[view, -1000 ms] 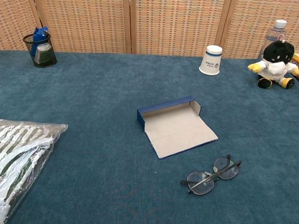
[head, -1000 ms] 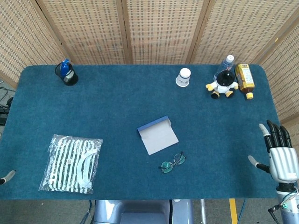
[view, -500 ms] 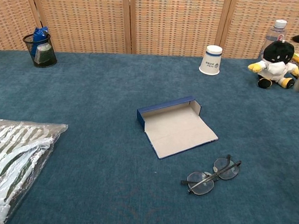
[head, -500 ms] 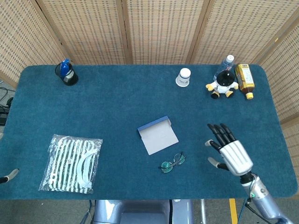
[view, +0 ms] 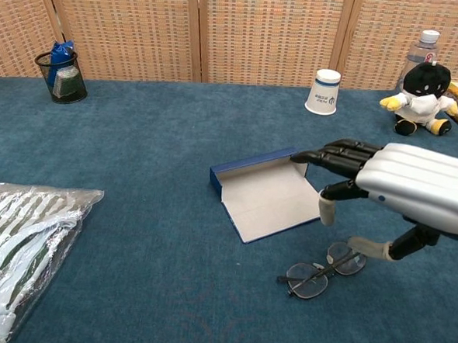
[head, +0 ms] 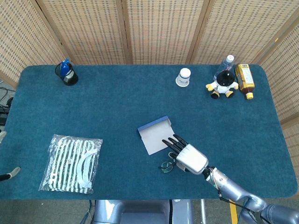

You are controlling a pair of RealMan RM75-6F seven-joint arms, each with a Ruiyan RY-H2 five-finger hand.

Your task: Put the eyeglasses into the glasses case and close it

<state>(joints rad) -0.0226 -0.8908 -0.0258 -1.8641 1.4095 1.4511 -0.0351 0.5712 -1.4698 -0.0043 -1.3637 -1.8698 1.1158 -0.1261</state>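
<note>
The eyeglasses (head: 166,166) (view: 322,270) lie folded on the blue cloth near the table's front. Just behind them the blue glasses case (head: 156,135) (view: 268,192) lies open, its pale inside facing up. My right hand (head: 186,156) (view: 403,182) hovers over the right part of the glasses with fingers stretched toward the case and the thumb pointing left; it holds nothing. In the head view it hides part of the glasses. Only a tip of my left hand (head: 11,173) shows at the table's left edge.
A striped item in a clear bag (head: 72,163) (view: 14,244) lies front left. A black mesh cup (head: 68,74) stands back left. A paper cup (head: 184,77), a plush toy (head: 223,85), a water bottle (head: 226,63) and a yellow bottle (head: 245,80) stand back right.
My right hand has swept from the table's right edge leftward and now hangs over the eyeglasses. Glasses and case have not moved.
</note>
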